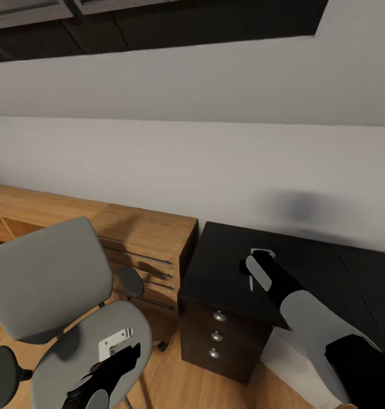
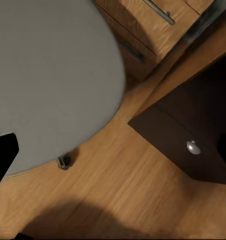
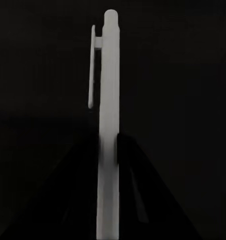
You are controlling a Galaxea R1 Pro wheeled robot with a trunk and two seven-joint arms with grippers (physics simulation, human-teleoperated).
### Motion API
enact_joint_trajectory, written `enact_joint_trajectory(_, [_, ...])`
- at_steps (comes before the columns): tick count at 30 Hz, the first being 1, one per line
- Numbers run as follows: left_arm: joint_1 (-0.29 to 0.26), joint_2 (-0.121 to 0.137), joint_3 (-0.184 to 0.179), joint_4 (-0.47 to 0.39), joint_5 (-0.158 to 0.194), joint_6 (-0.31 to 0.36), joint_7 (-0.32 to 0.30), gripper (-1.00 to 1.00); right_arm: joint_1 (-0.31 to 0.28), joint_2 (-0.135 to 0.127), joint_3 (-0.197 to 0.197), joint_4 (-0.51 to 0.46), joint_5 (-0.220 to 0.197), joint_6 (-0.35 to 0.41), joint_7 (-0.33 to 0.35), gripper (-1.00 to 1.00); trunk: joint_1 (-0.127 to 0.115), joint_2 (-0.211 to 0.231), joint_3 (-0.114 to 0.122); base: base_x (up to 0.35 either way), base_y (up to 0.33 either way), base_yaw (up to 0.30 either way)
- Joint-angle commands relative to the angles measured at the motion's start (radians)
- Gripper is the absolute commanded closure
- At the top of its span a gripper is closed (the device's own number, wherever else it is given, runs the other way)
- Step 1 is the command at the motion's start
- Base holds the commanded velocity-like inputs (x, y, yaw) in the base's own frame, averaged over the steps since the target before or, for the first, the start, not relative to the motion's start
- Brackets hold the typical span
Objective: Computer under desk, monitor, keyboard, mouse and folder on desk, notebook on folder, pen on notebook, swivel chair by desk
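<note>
Right pincer [image 1: 259,262]: held out over the black tabletop [image 1: 323,278], near its corner above the drawer unit; a white pen [image 3: 108,130] is seen clamped between its dark fingers [image 3: 128,165] in the right wrist view, the clip end pointing away from the camera.
Pen: a slim white barrel with a side clip, set against the dark tabletop; whether its tip touches the surface cannot be told.
Left pincer [image 1: 121,355]: hung over the seat of the swivel chair [image 1: 50,278]; it is wide open, as a dark finger [image 2: 3,155] is caught at each of the left and right edges of the left wrist view.
Swivel chair: grey seat and back with black armrests, stood on the wooden floor [image 2: 123,190] just beside the drawer unit.
Seat: nothing is seen lying on it.
Drawer unit [image 1: 215,335]: black, with round silver knobs [image 2: 193,147], under the tabletop's end.
Wooden shelf unit [image 1: 147,250]: low, set against the white wall, behind the chair.
</note>
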Motion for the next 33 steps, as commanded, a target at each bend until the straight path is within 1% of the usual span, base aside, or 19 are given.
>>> enact_joint_trajectory(1, [0.0,0.001,-0.002,-0.002,0.009,0.001,0.009,-1.0,-0.001,-0.004,0.007,-0.003,-0.013,0.002,-0.007,1.0,-0.004,0.006,0.003,-0.317,-0.076,-0.254])
enact_joint_trajectory(4, [0.0,0.0,-0.004,-0.001,0.009,0.001,0.01,-1.0,-0.001,-0.014,0.007,-0.009,-0.014,0.008,-0.007,1.0,-0.016,0.027,0.014,-0.325,-0.077,-0.254])
enact_joint_trajectory(5, [0.0,0.001,-0.006,0.001,0.01,0.002,0.008,-1.0,-0.001,-0.024,0.006,-0.012,-0.014,0.012,-0.007,1.0,-0.02,0.034,0.017,-0.122,-0.021,-0.258])
enact_joint_trajectory(6, [0.0,0.001,-0.006,0.001,0.009,0.002,0.008,-1.0,-0.001,-0.026,0.006,-0.012,-0.014,0.012,-0.007,1.0,-0.024,0.041,0.021,-0.098,-0.017,-0.259])
enact_joint_trajectory(12, [0.0,0.0,-0.009,0.01,0.01,0.002,0.007,-1.0,-0.001,-0.045,-0.003,-0.015,-0.014,0.012,-0.006,1.0,-0.047,0.083,0.043,-0.026,-0.005,-0.269])
enact_joint_trajectory(19, [0.0,-0.001,-0.012,0.015,0.01,0.002,0.008,-1.0,-0.001,-0.06,-0.031,-0.018,-0.014,0.01,-0.006,1.0,-0.073,0.132,0.069,-0.003,0.0,-0.273])
enact_joint_trajectory(20, [0.0,-0.001,-0.013,0.015,0.01,0.002,0.008,-1.0,-0.001,-0.07,-0.035,-0.018,-0.014,0.008,-0.005,1.0,-0.073,0.132,0.069,0.0,0.0,-0.273])
enact_joint_trajectory(23, [0.0,-0.001,-0.013,0.016,0.01,0.002,0.007,-1.0,-0.001,-0.078,-0.04,-0.018,-0.013,0.006,-0.005,1.0,-0.073,0.132,0.071,0.0,0.0,-0.273])
enact_joint_trajectory(26, [0.0,-0.001,-0.013,0.016,0.01,0.002,0.006,-1.0,-0.001,-0.084,-0.05,-0.016,-0.012,0.005,-0.004,1.0,-0.073,0.132,0.073,0.0,0.0,-0.273])
enact_joint_trajectory(33, [0.0,0.0,-0.013,0.016,0.011,0.002,0.005,-1.0,-0.001,-0.088,-0.055,-0.011,-0.012,0.001,-0.002,1.0,-0.073,0.132,0.078,0.0,0.0,-0.273])
